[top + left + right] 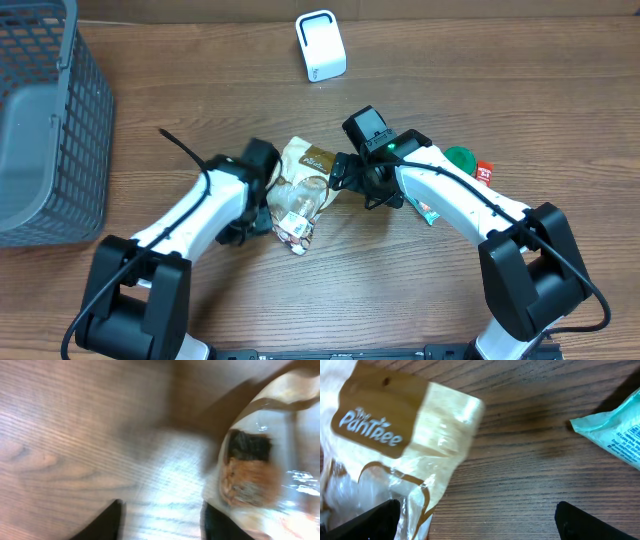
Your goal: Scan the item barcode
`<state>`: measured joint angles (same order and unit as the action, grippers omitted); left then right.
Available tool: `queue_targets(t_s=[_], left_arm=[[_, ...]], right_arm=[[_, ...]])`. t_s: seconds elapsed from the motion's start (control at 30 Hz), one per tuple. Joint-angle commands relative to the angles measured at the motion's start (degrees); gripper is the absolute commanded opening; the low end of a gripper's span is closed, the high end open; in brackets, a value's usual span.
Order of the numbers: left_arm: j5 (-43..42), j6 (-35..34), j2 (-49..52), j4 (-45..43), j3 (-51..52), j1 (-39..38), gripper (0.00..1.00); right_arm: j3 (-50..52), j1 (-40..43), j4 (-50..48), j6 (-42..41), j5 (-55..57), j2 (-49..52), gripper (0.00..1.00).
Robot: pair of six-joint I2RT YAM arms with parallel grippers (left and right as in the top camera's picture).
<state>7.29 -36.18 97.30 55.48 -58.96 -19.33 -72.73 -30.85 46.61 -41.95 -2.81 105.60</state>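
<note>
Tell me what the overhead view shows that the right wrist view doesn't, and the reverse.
Only overhead: the grey basket, the white scanner and a green round item. Clearer in right wrist: the Pantree lettering on the snack bag. Both: the snack bag, the teal packet and the wooden table.
</note>
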Motion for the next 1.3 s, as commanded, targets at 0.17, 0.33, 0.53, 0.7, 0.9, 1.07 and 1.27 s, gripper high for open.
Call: queue_targets(t_s=[0.17,0.33,0.53,0.7,0.9,1.07,1.27], left_arm=[[-16.41,2.91,-0.81,-1.01,-2.89,4.0,0.79],[-18.51,2.29,-0.81,-1.73,-2.86,3.93,0.79],[-20.5,-1.6,-0.81,-4.46,-2.25,3.76,0.8],[-20.5,-8.57,-0.11,-11.45,-0.22,1.95,0.79],[-23.12,-14.64,1.73,-18.6,1.73,-0.11,0.76],[-23.34,-15.3,2.93,-20.31,1.79,-1.49,0.74],[-21.99,-15.3,3.34,-20.17,1.9,-1.68,0.64]], right_arm=[[0.02,-0.26,0.28,1.9,0.02,-1.99,1.0],[0.04,-0.26,0.09,1.92,0.15,-1.99,1.0],[0.02,-0.26,0.0,1.9,0.37,-1.99,1.0],[0.02,-0.26,0.0,1.9,0.37,-1.99,1.0],[0.04,-0.26,0.02,1.9,0.35,-1.99,1.0],[0.02,-0.26,-0.2,1.9,0.37,-1.99,1.0],[0.04,-0.26,-0.15,1.9,0.33,-1.99,1.0]])
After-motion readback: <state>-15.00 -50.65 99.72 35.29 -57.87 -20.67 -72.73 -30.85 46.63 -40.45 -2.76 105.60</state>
